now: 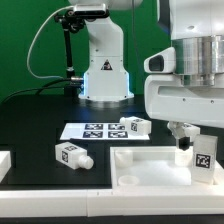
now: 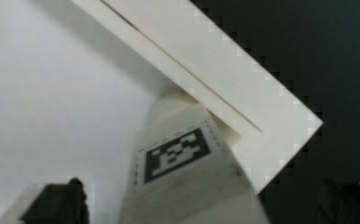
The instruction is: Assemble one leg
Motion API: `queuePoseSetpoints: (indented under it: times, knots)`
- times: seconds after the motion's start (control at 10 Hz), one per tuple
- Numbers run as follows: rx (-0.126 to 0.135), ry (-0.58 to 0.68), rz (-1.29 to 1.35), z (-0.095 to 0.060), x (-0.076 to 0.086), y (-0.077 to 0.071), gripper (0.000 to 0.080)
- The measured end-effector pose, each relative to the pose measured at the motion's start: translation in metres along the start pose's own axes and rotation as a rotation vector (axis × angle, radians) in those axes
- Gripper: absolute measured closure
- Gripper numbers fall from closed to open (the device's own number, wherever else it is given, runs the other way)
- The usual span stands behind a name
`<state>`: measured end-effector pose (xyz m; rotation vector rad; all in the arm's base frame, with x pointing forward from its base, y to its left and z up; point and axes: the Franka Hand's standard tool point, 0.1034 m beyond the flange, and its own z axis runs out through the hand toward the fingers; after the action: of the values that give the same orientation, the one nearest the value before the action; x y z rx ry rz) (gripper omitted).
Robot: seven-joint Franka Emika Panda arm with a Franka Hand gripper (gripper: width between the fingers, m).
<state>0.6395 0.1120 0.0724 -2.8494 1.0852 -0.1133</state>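
Leg (image 1: pixel 203 158) bearing 1 black-and-white marker tag, no readable writing, sits at the open tool (image 1: pixel 198 150).

No legible words, brands or numbers. Black-and-white square marker tags only: on leg (image 1: pixel 203 158) (image 2: pixel 191 160) at gripper, on two loose legs (image 1: pixel 72 154) (image 1: pixel 134 126), on marker board (image 1: pixel 90 131). Triangular emblem on robot base (image 1: pixel 104 75), content unreadable.

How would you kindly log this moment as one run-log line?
gripper: open at leg | leg: upright at tray panel corner | spare legs: two lying on table | marker board: untouched
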Motion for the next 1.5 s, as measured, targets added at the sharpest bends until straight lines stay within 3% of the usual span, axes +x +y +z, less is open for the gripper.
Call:
queuePoseSetpoints:
  times: [0.1, 0.2, 0.3, 0.4, 0.5, 0.8, 1.2, 1.4, 1.5]
  knots:
    - [-0.029, 0.025, -0.082, -0.0002, -0.0013, -0.0030, 0.0151]
    - [-0.025, 0.022, -0.049, -0.0002, -0.0008, -0.0025, 0.0154]
    - [-0.025, 0.022, -0.047, -0.0001, 0.0004, -0.0015, 0.0313]
    - [-0.022, 0.021, 0.013, 0.0000, -0.0001, -0.0018, 0.0313]
    - [-0.022, 0.021, 0.099, 0.0001, -0.0005, -0.0018, 0.0496]
    - [-0.030, 0.009, 0.343, -0.0001, 0.0010, 0.0017, 0.0512]
    - [0.029, -0.043, 1.063, 0.0026, 0.0005, -0.0015, 0.0512]
    - [0.029, -0.043, 1.117, 0.0028, 0.0002, -0.0018, 0.0512]
    - [0.027, -0.038, 1.016, 0.0029, 0.0000, -0.0016, 0.0512]
